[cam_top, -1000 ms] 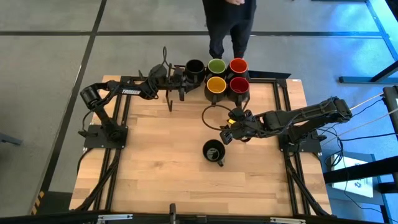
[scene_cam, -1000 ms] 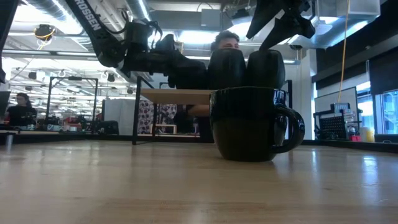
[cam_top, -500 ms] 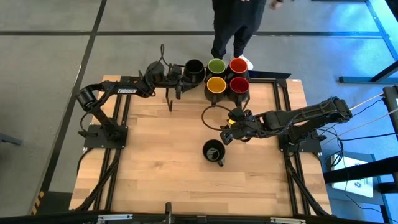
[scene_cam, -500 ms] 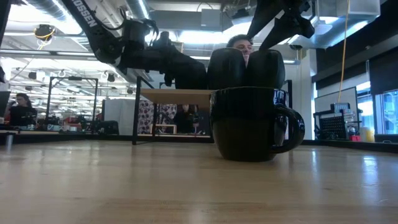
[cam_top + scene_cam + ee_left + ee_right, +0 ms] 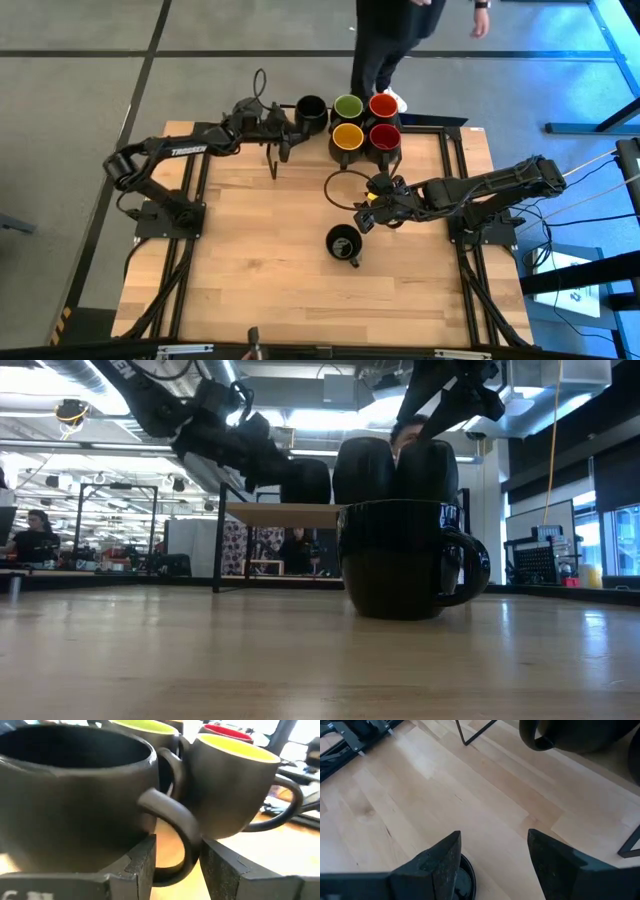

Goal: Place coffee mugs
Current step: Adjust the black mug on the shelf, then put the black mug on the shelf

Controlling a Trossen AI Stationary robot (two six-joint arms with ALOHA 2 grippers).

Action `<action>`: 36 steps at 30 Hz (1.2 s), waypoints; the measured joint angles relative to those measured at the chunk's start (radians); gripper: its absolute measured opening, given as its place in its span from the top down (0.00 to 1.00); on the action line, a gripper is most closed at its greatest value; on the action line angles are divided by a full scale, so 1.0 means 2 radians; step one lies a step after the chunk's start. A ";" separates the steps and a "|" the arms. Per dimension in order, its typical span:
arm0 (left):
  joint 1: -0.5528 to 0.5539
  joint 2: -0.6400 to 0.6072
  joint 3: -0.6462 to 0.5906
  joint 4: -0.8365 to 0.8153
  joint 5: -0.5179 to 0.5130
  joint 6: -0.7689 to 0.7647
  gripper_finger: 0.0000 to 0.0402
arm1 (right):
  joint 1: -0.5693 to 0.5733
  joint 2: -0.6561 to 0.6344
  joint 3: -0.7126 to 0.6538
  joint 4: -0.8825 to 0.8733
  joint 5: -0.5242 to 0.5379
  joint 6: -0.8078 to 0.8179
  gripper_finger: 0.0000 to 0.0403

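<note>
A: Mugs first: where do they stand?

B: Five sit on the raised shelf (image 5: 420, 128) at the far edge of the bench (image 5: 260, 250): a black mug (image 5: 312, 108) beside the green mug (image 5: 348, 105), then the red mug (image 5: 383, 104), the yellow mug (image 5: 347, 136) and a second red mug (image 5: 385, 136). A lone mug (image 5: 343, 243) stands on the bench, well short of the shelf.

A: And the pincers?

B: The left pincer (image 5: 177, 865) is parted, its fingers straddling the black mug's handle without squeezing it. The right pincer (image 5: 368, 214) hangs open just shelf-side of the lone mug.

A: How to finish cleanly?

B: I'd draw the left one straight back off the handle, no twisting, so the mug isn't dragged. Then line the right one up with the lone mug's handle before closing.
</note>
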 joint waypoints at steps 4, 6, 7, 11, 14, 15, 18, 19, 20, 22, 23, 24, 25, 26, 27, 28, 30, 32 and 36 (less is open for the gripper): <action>0.000 -0.029 0.000 -0.027 -0.028 0.017 0.65 | 0.000 0.000 0.000 0.000 0.000 -0.001 0.46; 0.000 -0.046 0.000 -0.044 -0.033 0.026 0.65 | 0.000 0.000 0.000 0.000 -0.001 -0.002 0.46; 0.000 -0.053 0.000 -0.051 -0.033 0.035 0.65 | 0.000 0.000 0.000 0.000 -0.001 -0.002 0.46; 0.000 -0.084 0.000 -0.102 -0.047 0.062 0.65 | 0.000 0.000 0.000 0.000 -0.005 -0.009 0.46; 0.000 -0.112 0.000 -0.136 -0.071 0.065 0.65 | 0.000 0.000 0.000 0.000 -0.005 -0.018 0.46; -0.001 -0.123 0.000 -0.146 -0.073 0.061 0.65 | 0.000 0.000 0.000 0.000 -0.006 -0.019 0.46; -0.015 -0.161 0.000 -0.165 -0.073 0.060 0.65 | 0.000 0.000 0.000 -0.002 -0.005 -0.019 0.46; -0.022 -0.174 0.000 -0.173 -0.072 0.060 0.65 | 0.000 0.000 0.000 -0.004 -0.004 -0.019 0.46; -0.029 -0.187 0.000 -0.184 -0.071 0.059 0.65 | 0.000 0.000 0.000 -0.007 0.000 -0.019 0.46; -0.050 -0.212 0.000 -0.211 -0.075 0.055 0.65 | 0.000 0.000 0.000 -0.013 0.008 -0.019 0.46; -0.062 -0.225 0.000 -0.230 -0.081 0.050 0.65 | 0.000 0.000 0.000 -0.011 0.011 -0.019 0.46; -0.075 -0.237 0.000 -0.252 -0.089 0.045 0.65 | 0.000 0.000 0.000 -0.007 0.012 -0.018 0.46; -0.090 -0.249 0.000 -0.274 -0.098 0.041 0.65 | 0.000 0.000 0.000 -0.002 0.010 -0.017 0.46; -0.103 -0.260 0.000 -0.297 -0.108 0.035 0.65 | -0.001 0.000 0.000 0.001 0.007 -0.018 0.46; -0.118 -0.272 0.000 -0.322 -0.118 0.030 0.65 | -0.001 0.000 0.000 0.000 0.004 -0.024 0.46; -0.131 -0.281 0.000 -0.348 -0.125 0.025 0.65 | -0.001 0.000 0.000 -0.001 -0.001 -0.029 0.46; -0.154 -0.300 0.000 -0.394 -0.139 0.017 0.65 | 0.003 0.000 0.000 -0.004 -0.020 -0.030 0.46; -0.172 -0.317 0.000 -0.438 -0.149 0.012 0.65 | 0.019 0.000 -0.001 -0.002 -0.036 -0.026 0.46; -0.201 -0.342 -0.014 -0.474 -0.162 -0.005 0.65 | 0.073 0.008 -0.021 0.021 -0.038 0.010 0.46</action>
